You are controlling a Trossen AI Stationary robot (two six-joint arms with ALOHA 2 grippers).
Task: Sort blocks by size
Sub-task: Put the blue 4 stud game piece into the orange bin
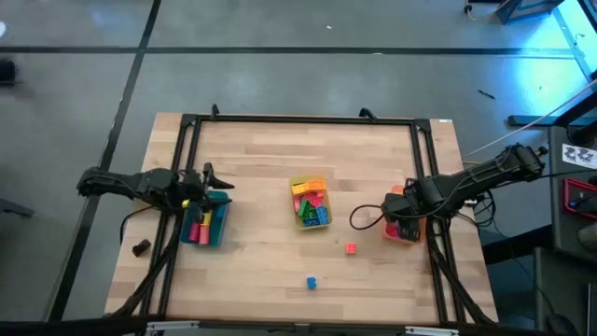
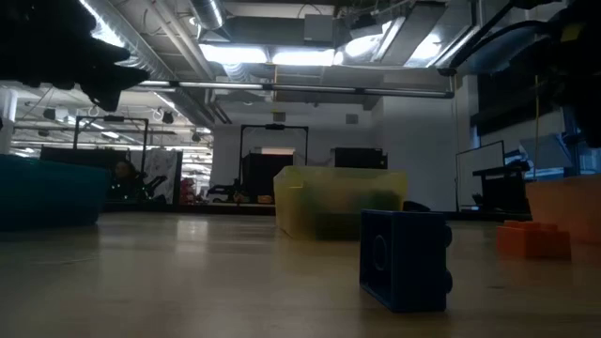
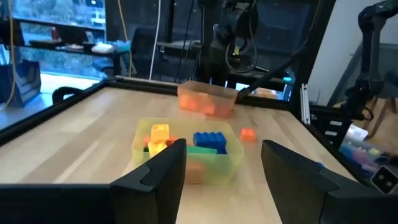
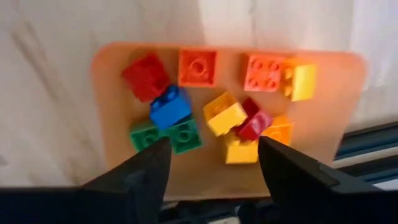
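Hovering: right gripper [image 4: 211, 163] open | blocks [image 4: 225, 114] directly below, in orange bin [image 4: 106, 112]

A: Where does the left arm sit?

B: It reaches in from the bench's left edge, stretched almost level, its left hand [image 1: 207, 182] at the end of it. In the left wrist view both dark fingers [image 3: 163, 174] stand well apart with nothing between them.

A: And the right arm?

B: It comes in from the right edge, bent at the elbow, forearm angled towards the bench's right side. The right hand [image 1: 403, 207] points straight down. Its two fingers [image 4: 144, 171] are spread wide too, gripping nothing.

A: Do the two arms touch?

B: No, they are well apart, one at each side of the bench.
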